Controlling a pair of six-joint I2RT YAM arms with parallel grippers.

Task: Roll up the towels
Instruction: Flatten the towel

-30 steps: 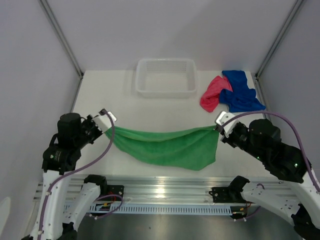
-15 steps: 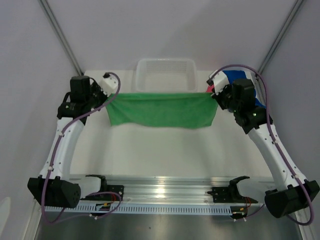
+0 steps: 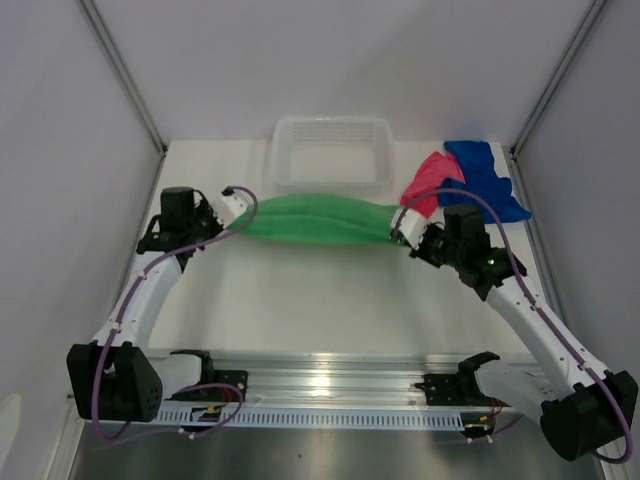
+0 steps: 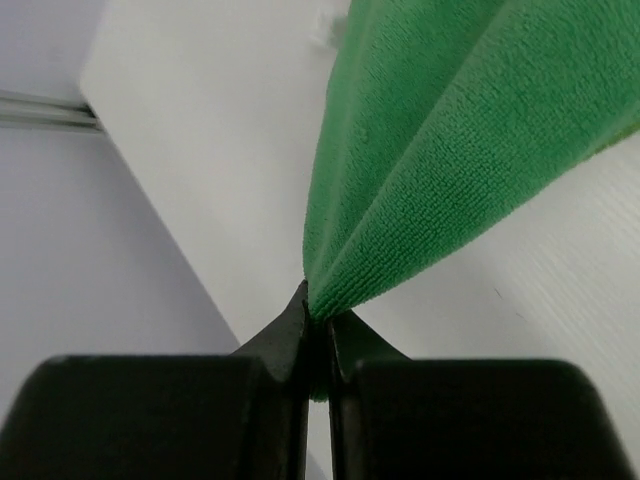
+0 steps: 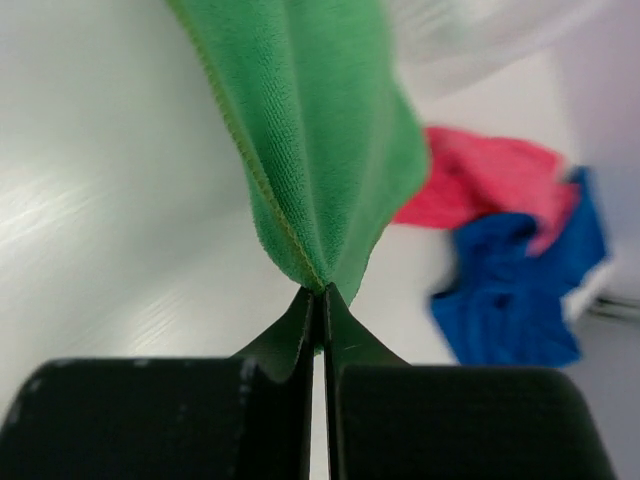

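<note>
The green towel (image 3: 320, 219) stretches unfolded in the air above the table in front of the basket, held at both ends. My left gripper (image 3: 240, 210) is shut on its left corner; in the left wrist view the green towel (image 4: 440, 150) fans out from the pinched tips of the left gripper (image 4: 318, 315). My right gripper (image 3: 403, 232) is shut on the right corner, and the right wrist view shows the green towel (image 5: 310, 130) rising from the right gripper (image 5: 320, 292). The pink-red towel (image 3: 428, 183) and blue towel (image 3: 482, 182) lie crumpled together at the back right.
A white slotted basket (image 3: 332, 150) stands at the back centre, just behind the stretched towel. Grey walls close in the table on the left, right and back. The metal rail (image 3: 330, 385) with both arm bases runs along the near edge.
Both arms have come down and slightly nearer with the green towel. It hung as a wide sheet before; now it hangs lower, still open and in the air above the table.
</note>
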